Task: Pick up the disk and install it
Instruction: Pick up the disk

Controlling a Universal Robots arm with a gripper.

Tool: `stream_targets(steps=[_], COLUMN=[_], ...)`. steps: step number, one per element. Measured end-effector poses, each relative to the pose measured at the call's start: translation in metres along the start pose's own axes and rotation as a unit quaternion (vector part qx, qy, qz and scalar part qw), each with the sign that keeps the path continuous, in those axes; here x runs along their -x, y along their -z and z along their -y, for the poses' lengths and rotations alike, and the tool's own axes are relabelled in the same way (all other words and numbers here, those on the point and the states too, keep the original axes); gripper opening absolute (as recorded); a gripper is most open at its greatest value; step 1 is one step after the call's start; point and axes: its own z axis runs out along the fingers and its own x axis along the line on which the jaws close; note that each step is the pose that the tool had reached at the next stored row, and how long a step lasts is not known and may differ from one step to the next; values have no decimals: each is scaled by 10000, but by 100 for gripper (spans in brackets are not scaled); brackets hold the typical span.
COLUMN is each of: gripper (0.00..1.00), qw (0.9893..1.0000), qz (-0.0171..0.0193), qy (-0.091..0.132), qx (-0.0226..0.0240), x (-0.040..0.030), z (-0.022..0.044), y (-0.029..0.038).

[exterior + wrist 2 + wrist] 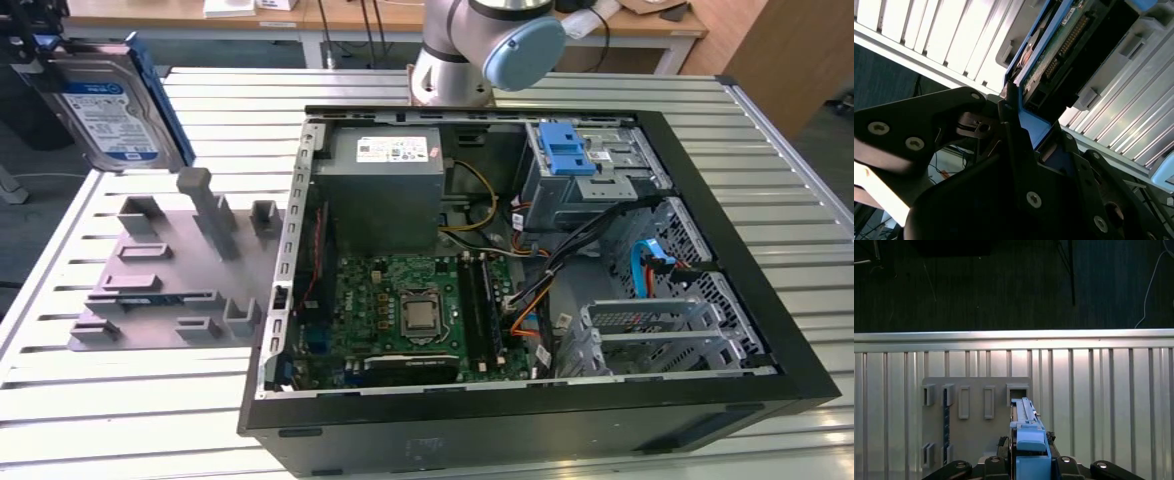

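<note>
While clamped between the fingers [1013, 134], the disk [114, 105] on end, long axis near-vertical.

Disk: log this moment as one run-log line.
disk: held in air near grey fixture | gripper: shut on disk, fingers on its blue frame | computer case: disk not installed

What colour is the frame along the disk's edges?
Blue, running along the disk; clearest in the first wrist view.
</note>
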Motion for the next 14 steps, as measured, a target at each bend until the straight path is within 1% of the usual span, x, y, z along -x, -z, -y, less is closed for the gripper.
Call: stream_targets(steps=[14], gripper=[37], qw=[10000], qz=[0], qy=[0], qx=[0], x=[2], z=[-1], y=[124])
